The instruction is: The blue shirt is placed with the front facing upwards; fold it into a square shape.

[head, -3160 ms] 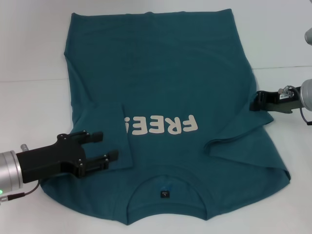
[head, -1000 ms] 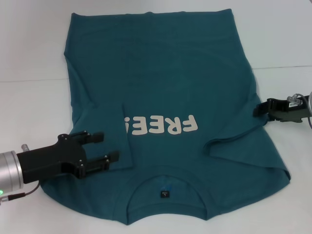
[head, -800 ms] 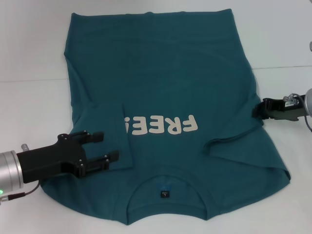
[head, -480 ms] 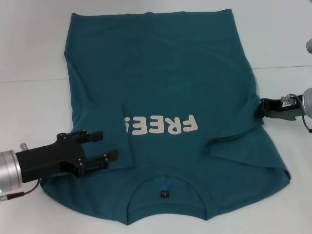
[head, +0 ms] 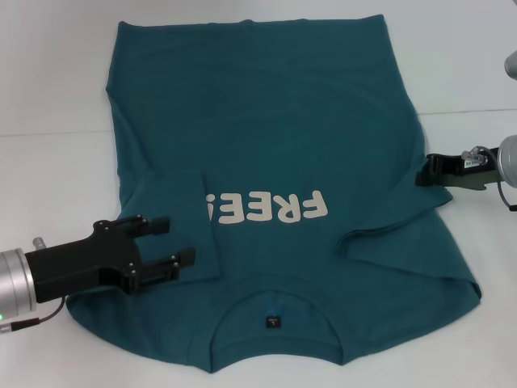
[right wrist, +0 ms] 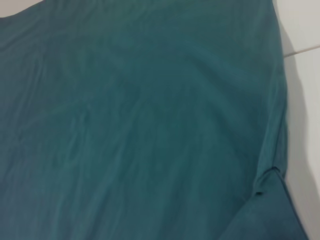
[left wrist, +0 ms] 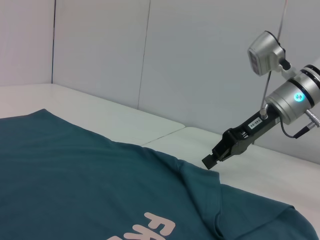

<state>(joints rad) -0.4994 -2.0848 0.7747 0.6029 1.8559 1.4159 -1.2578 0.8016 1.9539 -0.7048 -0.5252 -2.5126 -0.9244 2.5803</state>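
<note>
The blue shirt (head: 275, 121) lies flat on the white table, collar and dark label (head: 275, 321) nearest me, with the cream "FREE!" lettering (head: 271, 208) facing up. Both sleeves are folded inward over the chest. My left gripper (head: 176, 241) is open and empty, low over the folded left sleeve (head: 194, 202). My right gripper (head: 423, 175) is shut with nothing in it, right at the shirt's right edge beside the folded right sleeve (head: 396, 222). It also shows in the left wrist view (left wrist: 211, 161), just above the cloth (left wrist: 75, 175). The right wrist view shows mostly shirt fabric (right wrist: 140, 125).
The white table (head: 48, 81) shows bare on both sides of the shirt and beyond its hem. A white wall (left wrist: 175, 60) stands behind the table's far edge.
My right gripper drew back to the right, away from the shirt, then came back left to the shirt's edge. The left gripper and the shirt have not moved, apart from the tip of the folded right sleeve.
</note>
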